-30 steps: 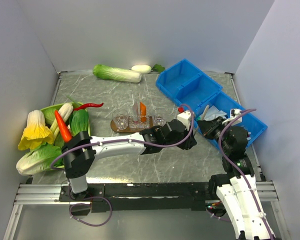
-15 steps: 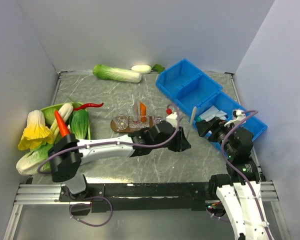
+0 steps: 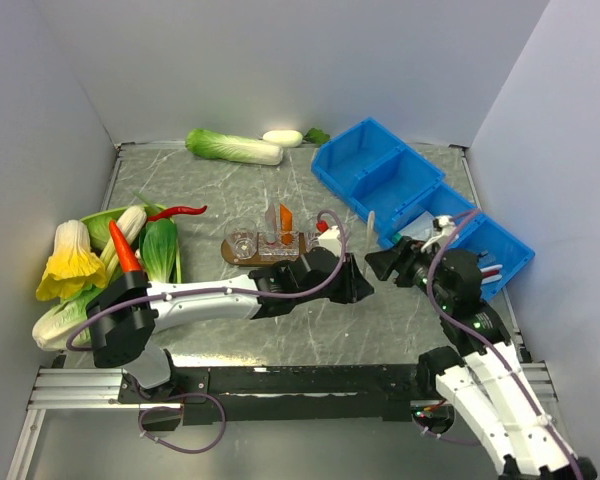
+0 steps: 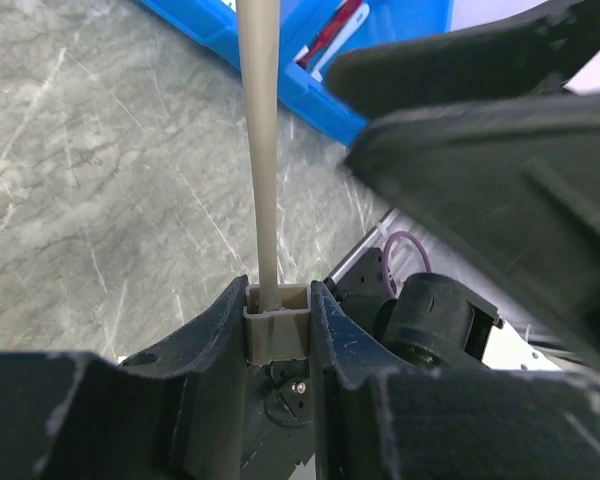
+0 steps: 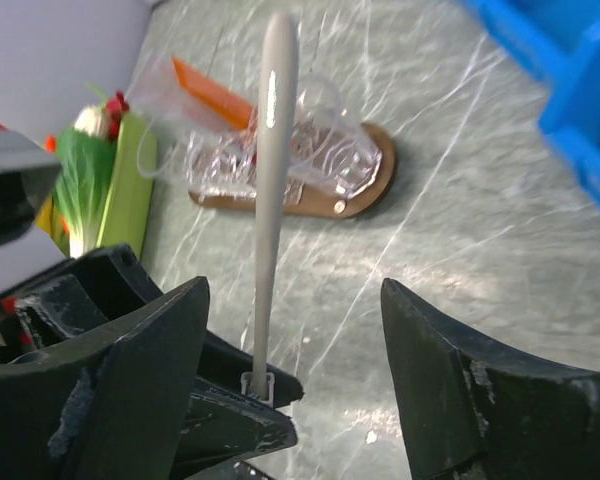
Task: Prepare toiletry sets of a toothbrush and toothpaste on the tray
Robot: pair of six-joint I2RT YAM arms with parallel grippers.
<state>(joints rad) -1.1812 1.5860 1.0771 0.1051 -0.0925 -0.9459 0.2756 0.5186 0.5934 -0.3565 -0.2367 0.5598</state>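
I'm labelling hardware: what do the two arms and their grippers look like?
The left arm and right arm have white links, black joints and a looping purple cable each. The left gripper and right gripper are matte black and two-fingered.

**Out of sight, out of focus**

Cropped by the upper edge of the left wrist view: head of the toothbrush (image 4: 263,150). Sunk between the jaws of the left gripper (image 4: 278,305): its lowest part. Smeared into a dark blur at the right there: right gripper (image 4: 355,115). Largely covered from above by clear cups (image 3: 242,240) and the left arm (image 3: 210,295): tray (image 3: 230,257). Too small from above to tell: bristles.
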